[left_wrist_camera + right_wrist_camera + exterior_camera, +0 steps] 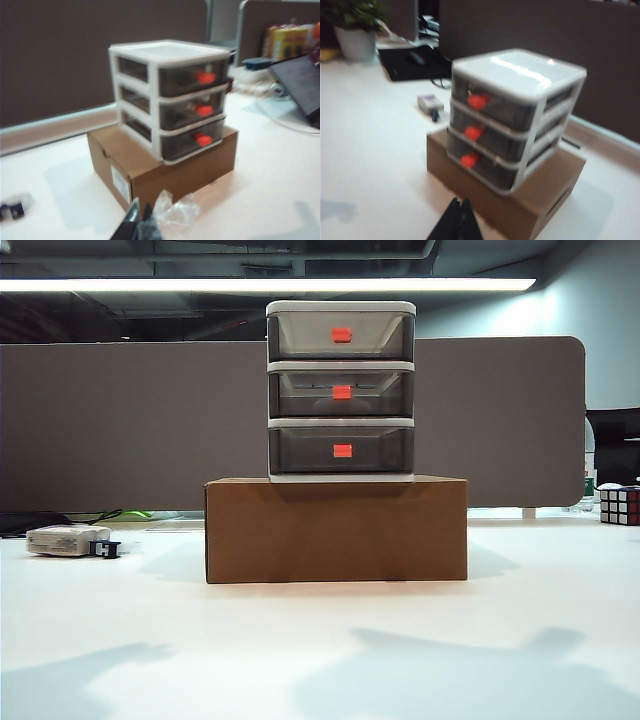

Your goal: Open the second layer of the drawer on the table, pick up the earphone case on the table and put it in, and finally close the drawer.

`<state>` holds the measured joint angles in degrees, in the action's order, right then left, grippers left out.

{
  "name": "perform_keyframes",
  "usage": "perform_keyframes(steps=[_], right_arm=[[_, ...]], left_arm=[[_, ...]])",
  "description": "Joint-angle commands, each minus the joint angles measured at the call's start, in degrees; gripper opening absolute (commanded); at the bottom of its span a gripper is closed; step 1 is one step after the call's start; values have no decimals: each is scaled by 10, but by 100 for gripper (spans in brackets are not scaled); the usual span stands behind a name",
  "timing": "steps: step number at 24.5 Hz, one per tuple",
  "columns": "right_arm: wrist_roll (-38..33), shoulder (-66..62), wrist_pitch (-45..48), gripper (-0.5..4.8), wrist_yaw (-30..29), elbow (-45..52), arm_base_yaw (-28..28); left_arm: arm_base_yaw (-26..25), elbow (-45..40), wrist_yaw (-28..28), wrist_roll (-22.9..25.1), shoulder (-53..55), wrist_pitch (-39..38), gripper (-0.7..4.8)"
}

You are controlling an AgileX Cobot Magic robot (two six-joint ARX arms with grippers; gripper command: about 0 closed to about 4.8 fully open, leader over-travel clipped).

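The drawer is a white-framed unit with three smoky-grey trays, standing on a brown cardboard box. All three trays are pushed in. The second layer is the middle tray, with an orange tab on its front. No earphone case shows in any view. Neither arm appears in the exterior view; only their shadows fall on the table. In the left wrist view, my left gripper is shut, back from the box, with crumpled clear film beside its fingers. My right gripper is shut too, facing the drawer from the other side.
A boxy off-white device with a black part lies at the left of the table. A Rubik's cube sits at the far right. A brown partition stands behind the table. A laptop lies off to one side.
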<state>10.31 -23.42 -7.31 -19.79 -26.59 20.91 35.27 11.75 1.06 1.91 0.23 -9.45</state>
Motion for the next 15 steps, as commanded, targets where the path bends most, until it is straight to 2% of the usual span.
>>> perform_keyframes(steps=[1, 3, 5, 6, 9, 13, 15], right_arm=[[-17, 32, 3, -5, 43, 60, 1], [-36, 44, 30, -5, 52, 102, 2], [-44, 65, 81, -5, 68, 171, 3], [-44, 75, 125, -5, 69, 214, 3], [-62, 88, 175, -5, 73, 260, 3], [-56, 96, 160, -5, 109, 265, 0], [-56, 97, 163, -5, 123, 265, -21]], left_arm=[[0, -23, 17, -53, 2, 3, -6], [0, -37, 23, -79, 2, 3, -6], [0, -61, 34, -78, -1, 12, -6], [-1, -82, 49, -77, -1, 45, -6], [-1, -114, 67, -76, -1, 109, -6], [-9, -114, 87, -16, -1, 104, -6], [-38, -114, 92, -7, -1, 105, -6]])
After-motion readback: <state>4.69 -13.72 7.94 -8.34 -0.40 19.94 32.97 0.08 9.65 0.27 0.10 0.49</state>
